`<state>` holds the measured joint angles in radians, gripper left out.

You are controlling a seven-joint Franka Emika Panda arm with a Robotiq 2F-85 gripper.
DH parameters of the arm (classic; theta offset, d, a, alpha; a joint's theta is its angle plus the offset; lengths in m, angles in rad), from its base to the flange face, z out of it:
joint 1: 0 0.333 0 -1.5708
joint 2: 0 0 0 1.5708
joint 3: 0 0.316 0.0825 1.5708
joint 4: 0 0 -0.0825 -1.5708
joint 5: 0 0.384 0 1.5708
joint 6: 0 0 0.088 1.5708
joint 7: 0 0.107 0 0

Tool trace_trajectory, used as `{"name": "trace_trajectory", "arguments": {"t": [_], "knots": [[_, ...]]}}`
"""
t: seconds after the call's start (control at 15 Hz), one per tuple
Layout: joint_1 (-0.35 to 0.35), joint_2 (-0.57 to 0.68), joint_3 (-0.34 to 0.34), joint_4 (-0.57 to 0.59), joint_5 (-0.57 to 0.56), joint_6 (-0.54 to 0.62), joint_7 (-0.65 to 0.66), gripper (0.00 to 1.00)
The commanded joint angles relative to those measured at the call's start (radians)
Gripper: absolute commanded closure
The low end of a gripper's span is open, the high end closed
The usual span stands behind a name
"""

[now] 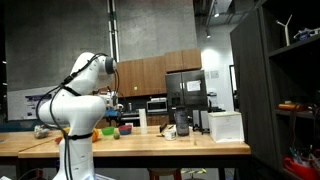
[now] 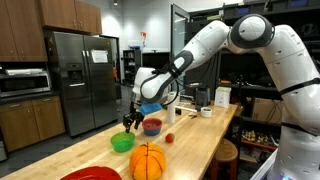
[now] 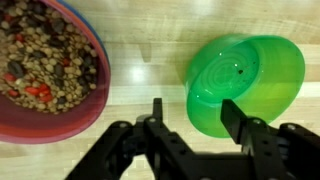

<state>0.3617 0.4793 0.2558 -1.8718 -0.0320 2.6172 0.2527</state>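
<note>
Green bowl (image 3: 250, 75) sits on the wooden tabletop (image 3: 140, 50), at the right of the wrist view, upright, with a few dark specks inside. The gripper (image 3: 193, 108) hangs directly over its left rim with fingers (image 3: 160, 120) spread apart and nothing clamped; contact with the rim cannot be determined. To the left, just beside the green bowl, a red bowl (image 3: 45, 70) holds mixed brown and red beans. In an exterior view an orange ribbed ball (image 2: 147, 162) lies nearer along the tabletop, and a small red item (image 2: 170, 138) lies right of the red bowl.
</note>
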Motion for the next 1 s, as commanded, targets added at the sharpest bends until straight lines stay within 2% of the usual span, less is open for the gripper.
{"name": "trace_trajectory", "arguments": {"t": [0.0, 0.07, 0.93], "knots": [[0.009, -0.043, -0.013, -0.026, 0.008, -0.024, -0.032, 0.07], [0.01, -0.049, -0.014, -0.028, 0.004, -0.035, -0.035, 0.0], [-0.009, -0.164, -0.015, -0.038, -0.007, -0.225, -0.103, 0.0]]}}
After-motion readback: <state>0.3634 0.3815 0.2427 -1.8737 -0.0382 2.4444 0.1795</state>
